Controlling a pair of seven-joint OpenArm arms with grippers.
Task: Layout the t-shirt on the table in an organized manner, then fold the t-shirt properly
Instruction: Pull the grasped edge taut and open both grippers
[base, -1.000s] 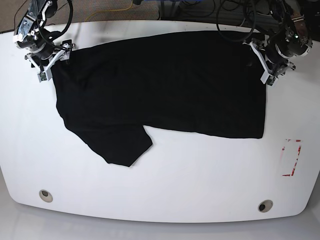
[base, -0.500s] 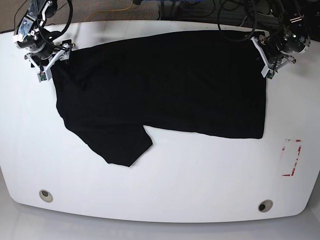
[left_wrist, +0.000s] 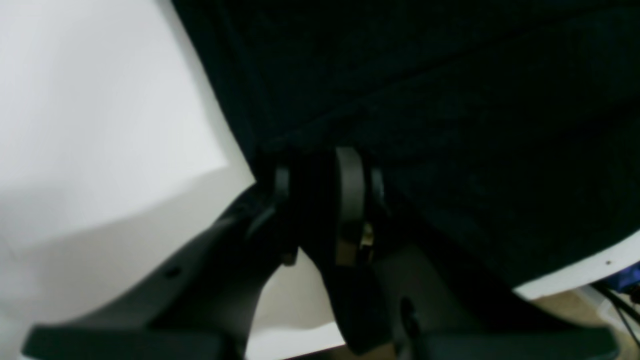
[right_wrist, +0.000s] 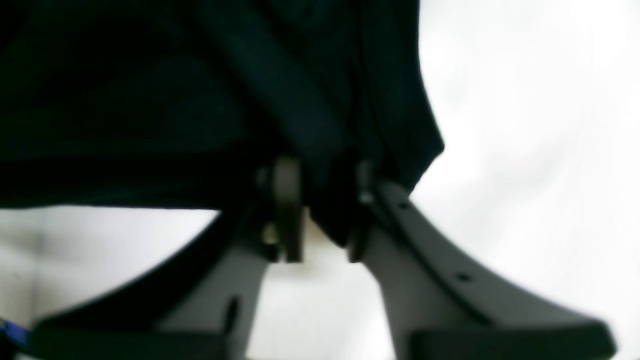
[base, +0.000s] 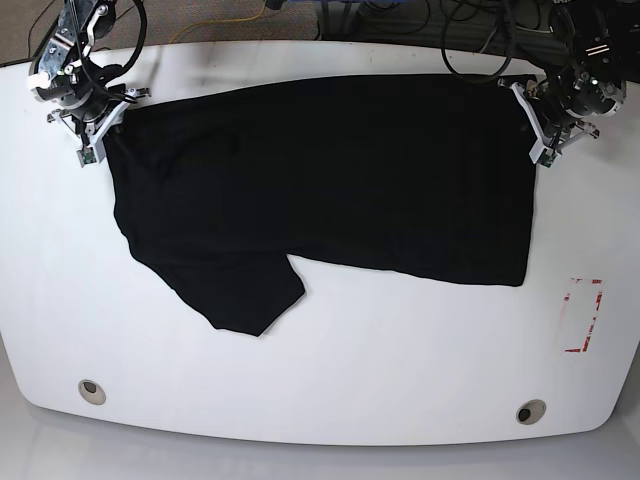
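The t-shirt (base: 330, 180) opens the picture, a broad black sheet lying flat across the far half of the desk (base: 330, 370), its long axis running side to side, with one sleeve flap jutting toward the near edge, close to the grey grommet hole (base: 91, 391) on that side. No print shows; the fabric reads plain black from above. Toward the shirt's other end and nearer the front, the red-outlined mark (base: 583, 316) sits apart from the cloth, with the second grommet hole (base: 530, 411) beyond it by the near rim.

Now the arms, one at each far corner of the shirt. The right hand (base: 100, 128) sits at the corner above the sleeve flap; its wrist view shows the fingers (right_wrist: 287, 200) closed in on a bunched fold of black fabric. The left hand (base: 540, 125) is at the opposite far corner, and its wrist view shows fingers (left_wrist: 350, 190) pinched on the shirt's edge as well.

So both hands have cloth, and the whole garment lies from them toward the near edge. Neither arm is nearer; they hold the two ends of the same far hem line. My read: the coming move is the right hand opening and moving outward off the cloth, while the left still holds its corner.
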